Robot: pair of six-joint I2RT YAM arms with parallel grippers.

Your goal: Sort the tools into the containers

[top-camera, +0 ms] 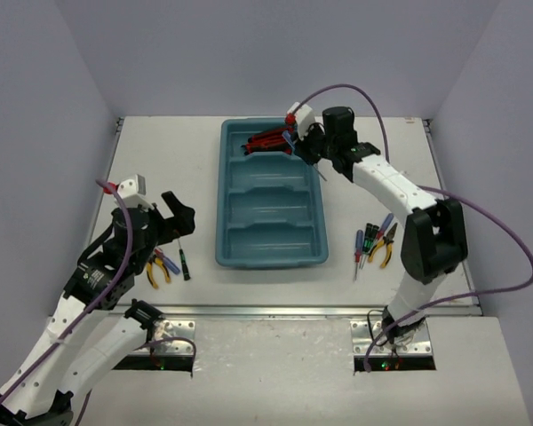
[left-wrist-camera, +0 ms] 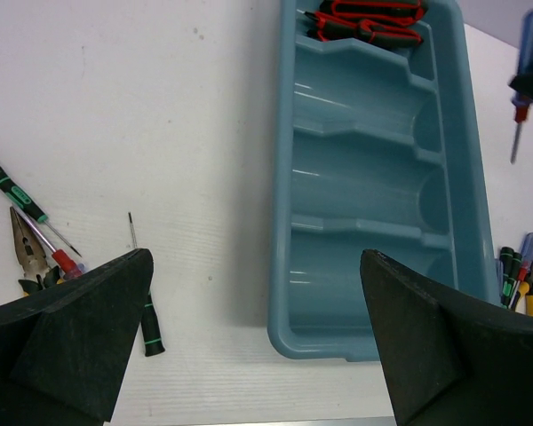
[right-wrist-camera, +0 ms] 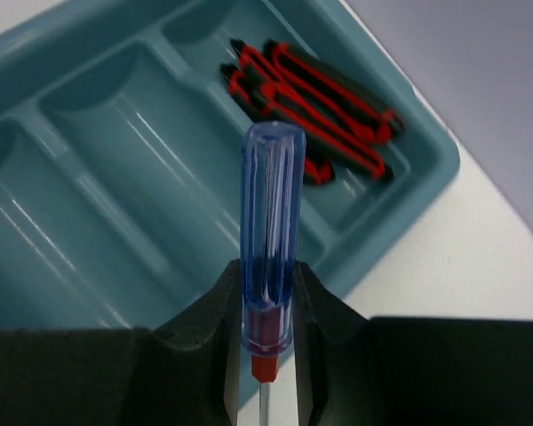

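Pinch of right fingers [right-wrist-camera: 215, 346] holds one blue screwdriver [right-wrist-camera: 268, 213]; left fingers [left-wrist-camera: 71, 355] gape wide.

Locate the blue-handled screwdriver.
Right wrist view: the blue-handled screwdriver is clamped in the right gripper, by the far right rim of the tray, near the red-black knives.

Knives [top-camera: 271, 142] at far end inside tray [top-camera: 271, 259], pliers [top-camera: 158, 270] left of it
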